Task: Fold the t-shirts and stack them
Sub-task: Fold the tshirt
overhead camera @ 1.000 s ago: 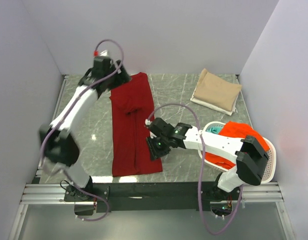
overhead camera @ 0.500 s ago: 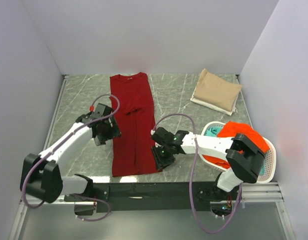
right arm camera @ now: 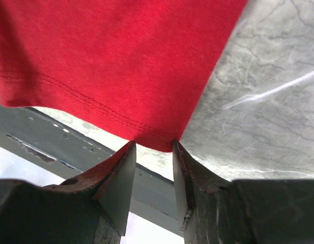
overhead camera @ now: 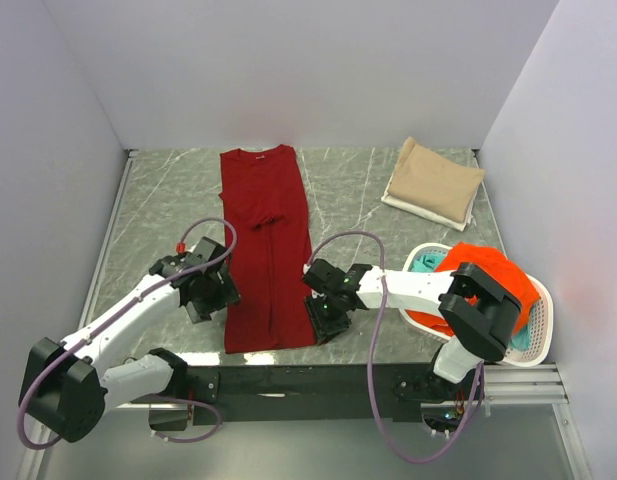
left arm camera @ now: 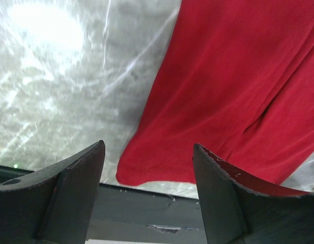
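The right gripper (overhead camera: pixel 326 322) sat low at the near right corner of the dark red shirt (overhead camera: pixel 265 245) in the overhead view, and the left gripper (overhead camera: pixel 210 296) hung just beside the shirt's near left edge. The shirt lay as a long strip on the table (overhead camera: pixel 158 200), collar at the far end, with a folded tan shirt (overhead camera: pixel 434 184) well apart at the far right and an orange shirt (overhead camera: pixel 485 268) heaped in the basket (overhead camera: pixel 538 330). From above, neither set of jaws could be read. In the left wrist view the left gripper (left arm camera: pixel 148 152) stood wide apart with nothing between its fingers (left arm camera: pixel 75 188), and the near left corner of the dark red shirt (left arm camera: pixel 238 86) lay flat ahead of the gap, close to the table's front edge. In the right wrist view the right gripper (right arm camera: pixel 153 146) was narrowly apart, not clamped, with the hem corner of the dark red shirt (right arm camera: pixel 111 56) reaching just to its tips. The likely trouble, as I judged it, was an uneven pickup. The right tips met only the very point of the hem, so closing there could pinch a sliver that slips free, or miss it. The left was off the cloth, so the 2 corners might lift at different times and skew the fold. The cloth also looked doubled, so 1 layer alone might come up.
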You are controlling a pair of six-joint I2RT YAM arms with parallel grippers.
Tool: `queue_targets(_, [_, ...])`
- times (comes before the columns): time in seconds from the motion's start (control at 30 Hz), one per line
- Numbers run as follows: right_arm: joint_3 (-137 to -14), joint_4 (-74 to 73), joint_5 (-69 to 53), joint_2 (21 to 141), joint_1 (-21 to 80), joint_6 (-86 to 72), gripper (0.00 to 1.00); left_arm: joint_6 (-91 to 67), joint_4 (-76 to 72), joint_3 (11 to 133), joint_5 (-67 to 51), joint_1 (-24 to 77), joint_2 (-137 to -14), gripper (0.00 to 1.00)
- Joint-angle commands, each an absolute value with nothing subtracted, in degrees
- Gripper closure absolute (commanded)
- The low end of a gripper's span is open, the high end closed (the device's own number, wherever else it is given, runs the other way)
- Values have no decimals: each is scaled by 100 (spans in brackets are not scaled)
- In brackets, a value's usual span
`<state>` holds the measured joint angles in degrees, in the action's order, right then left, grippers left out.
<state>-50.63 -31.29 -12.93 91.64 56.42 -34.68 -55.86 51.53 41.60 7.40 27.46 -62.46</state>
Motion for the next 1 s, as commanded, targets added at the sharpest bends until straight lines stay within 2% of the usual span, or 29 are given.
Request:
queue_targets(0.0, [-4966, -3059, -1187, 9211, 5651, -3516, 58, -5932, 5264, 4008, 747, 2909, -6047, 26])
queue_targets(0.23, [-4852, -3059, -1072, 9299, 5643, -3612, 62, -6073, 5247, 3657, 501, 3251, -5994, 33])
queue_targets(0.43, [-4852, -3006, -1063, 9308, 5651, -3604, 77, -6117, 5002, 3297, 203, 3401, -6126, 42])
queue_targets(0.53, [-4816, -2988, -1090, 9316, 5651, -3612, 80, -6152, 4878, 3165, 53, 3480, -6161, 48])
queue_targets(0.83, [-4693, -2953, -1072, 9185, 5651, -3735, 81, -6328, 4913, 3076, 132, 3682, -6337, 56])
queue_targets(0.97, [-4781, -3006, -1055, 9246, 5643, -3665, 83, -6442, 4922, 3085, 211, 3805, -6433, 64])
